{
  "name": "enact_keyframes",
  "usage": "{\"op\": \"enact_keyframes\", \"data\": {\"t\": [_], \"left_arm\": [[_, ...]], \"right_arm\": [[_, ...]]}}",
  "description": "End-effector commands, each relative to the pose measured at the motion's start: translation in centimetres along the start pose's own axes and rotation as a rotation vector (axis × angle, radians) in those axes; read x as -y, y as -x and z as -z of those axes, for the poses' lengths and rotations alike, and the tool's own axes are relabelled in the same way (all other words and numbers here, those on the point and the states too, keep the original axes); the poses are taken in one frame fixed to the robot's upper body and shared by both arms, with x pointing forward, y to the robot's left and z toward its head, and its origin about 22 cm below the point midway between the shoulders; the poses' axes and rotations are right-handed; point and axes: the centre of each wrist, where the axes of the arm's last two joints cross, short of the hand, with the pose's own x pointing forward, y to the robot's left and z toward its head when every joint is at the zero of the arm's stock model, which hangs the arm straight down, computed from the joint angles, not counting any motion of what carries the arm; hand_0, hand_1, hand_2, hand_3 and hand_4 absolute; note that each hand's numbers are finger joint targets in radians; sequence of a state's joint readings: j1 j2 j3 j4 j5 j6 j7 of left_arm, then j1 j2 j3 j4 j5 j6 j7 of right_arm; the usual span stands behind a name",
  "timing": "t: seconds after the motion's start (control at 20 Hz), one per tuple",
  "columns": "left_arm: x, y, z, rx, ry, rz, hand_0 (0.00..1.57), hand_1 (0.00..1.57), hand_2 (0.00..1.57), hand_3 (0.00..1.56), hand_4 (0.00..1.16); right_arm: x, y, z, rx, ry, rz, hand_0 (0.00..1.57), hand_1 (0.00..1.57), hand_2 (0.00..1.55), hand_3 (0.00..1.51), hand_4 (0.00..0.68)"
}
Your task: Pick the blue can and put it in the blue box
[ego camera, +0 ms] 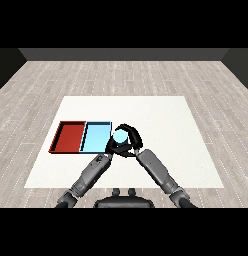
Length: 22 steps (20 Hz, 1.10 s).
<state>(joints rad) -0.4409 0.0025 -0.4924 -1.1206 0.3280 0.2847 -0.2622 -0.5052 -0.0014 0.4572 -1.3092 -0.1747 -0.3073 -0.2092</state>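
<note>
Blue can (pixel 120 135) sits clasped between both curled hands, left hand (pixel 111 145) and right hand (pixel 134 143), just beside the light blue tray (pixel 95 137), ready for transfer.

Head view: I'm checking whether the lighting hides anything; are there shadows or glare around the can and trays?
Head view: lighting is flat, with no glare on the white table; the blue can reads clearly between the black right hand and left hand; the red tray and light blue tray show dark shadows along their left and back inner edges.
</note>
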Motion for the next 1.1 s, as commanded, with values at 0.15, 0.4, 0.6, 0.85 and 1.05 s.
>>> {"op": "enact_keyframes", "data": {"t": [0.15, 0.4, 0.6, 0.85, 1.05], "left_arm": [[-0.5, 0.0, 1.4, -0.084, -0.058, 0.085, 0.00, 0.00, 0.00, 0.00, 0.00], [0.9, -0.4, 0.8, -0.016, -0.035, 0.225, 0.00, 0.00, 0.00, 0.00, 0.00], [0.4, -0.7, 2.0, -0.047, -0.145, 0.087, 0.89, 0.89, 0.97, 0.86, 0.65], [1.5, 0.9, 1.0, -0.022, -0.081, 0.183, 0.85, 0.85, 0.88, 0.55, 0.66], [1.7, -0.9, 2.8, -0.058, -0.136, 0.113, 0.83, 0.83, 0.86, 0.57, 0.64]], "right_arm": [[-1.1, 0.2, 0.4, 0.003, -0.019, 0.029, 1.50, 1.50, 1.46, 1.41, 0.565], [-1.0, -1.5, -1.5, -0.015, -0.026, 0.036, 1.48, 1.48, 1.46, 1.40, 0.565], [-2.5, -0.8, -0.9, 0.003, -0.025, 0.037, 1.49, 1.49, 1.46, 1.40, 0.558], [0.0, -1.0, -0.4, 0.004, -0.047, 0.049, 1.48, 1.48, 1.45, 1.40, 0.590], [-1.1, -0.4, -0.6, 0.027, -0.029, 0.058, 1.47, 1.47, 1.45, 1.40, 0.576]]}}
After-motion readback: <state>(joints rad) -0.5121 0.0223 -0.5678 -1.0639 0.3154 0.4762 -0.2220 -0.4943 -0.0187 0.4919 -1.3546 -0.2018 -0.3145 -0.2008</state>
